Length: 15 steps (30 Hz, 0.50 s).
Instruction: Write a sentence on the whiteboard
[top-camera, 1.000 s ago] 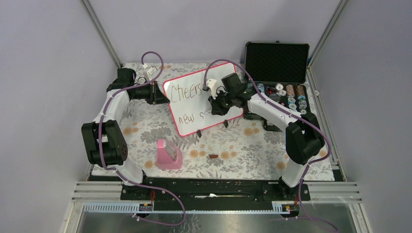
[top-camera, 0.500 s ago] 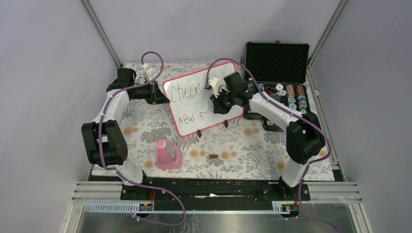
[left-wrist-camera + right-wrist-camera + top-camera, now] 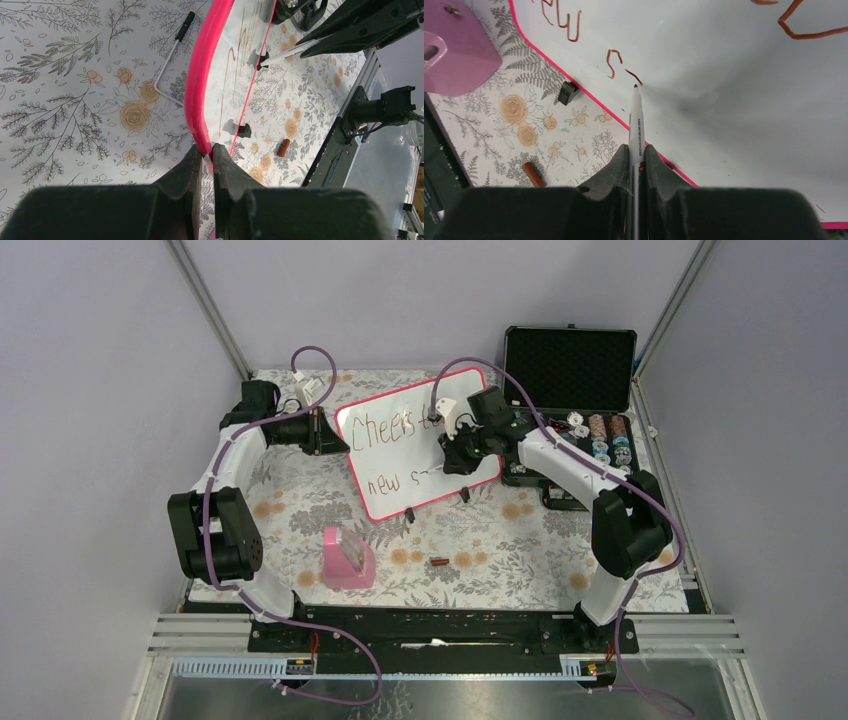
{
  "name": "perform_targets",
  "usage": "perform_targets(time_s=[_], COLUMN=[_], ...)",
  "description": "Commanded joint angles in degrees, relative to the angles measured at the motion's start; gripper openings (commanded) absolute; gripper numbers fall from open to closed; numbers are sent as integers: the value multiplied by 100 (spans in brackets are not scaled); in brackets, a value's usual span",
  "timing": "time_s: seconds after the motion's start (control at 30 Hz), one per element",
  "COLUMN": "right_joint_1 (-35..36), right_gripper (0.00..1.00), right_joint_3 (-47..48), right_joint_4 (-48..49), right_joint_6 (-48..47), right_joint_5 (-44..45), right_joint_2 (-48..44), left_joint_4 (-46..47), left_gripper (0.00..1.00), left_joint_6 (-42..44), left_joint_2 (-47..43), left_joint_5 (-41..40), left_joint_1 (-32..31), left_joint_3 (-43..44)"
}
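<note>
Beside the open case (image 3: 570,368) of poker chips, right gripper (image 3: 635,150) pinches a marker (image 3: 636,120), left gripper (image 3: 206,152) the whiteboard (image 3: 400,455).

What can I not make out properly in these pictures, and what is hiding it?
- Top view: the right arm covers the end of the sentence's first line.
- Left wrist view: the whiteboard shows almost edge-on, so its writing is unreadable.
- Right wrist view: the marker's back end is hidden inside the right claw.
- Top view: the contents of the black case are too small to see in detail.
</note>
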Motion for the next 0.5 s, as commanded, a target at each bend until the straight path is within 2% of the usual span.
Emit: perform_targets(time_s=[0.0, 0.47], right_joint_1=[-66, -62], right_gripper=[0, 0], right_joint_3=[295, 595], right_joint_4=[4, 157], right_joint_6=[-72, 80], right_joint_5=[-522, -138], right_joint_2=[-454, 7], left_joint_4=[335, 337], left_gripper=[0, 0], left_joint_6=[150, 147], left_joint_2=[-172, -206], left_joint_5=[-35, -42], left_joint_1=[-33, -45], left_joint_3=[212, 194])
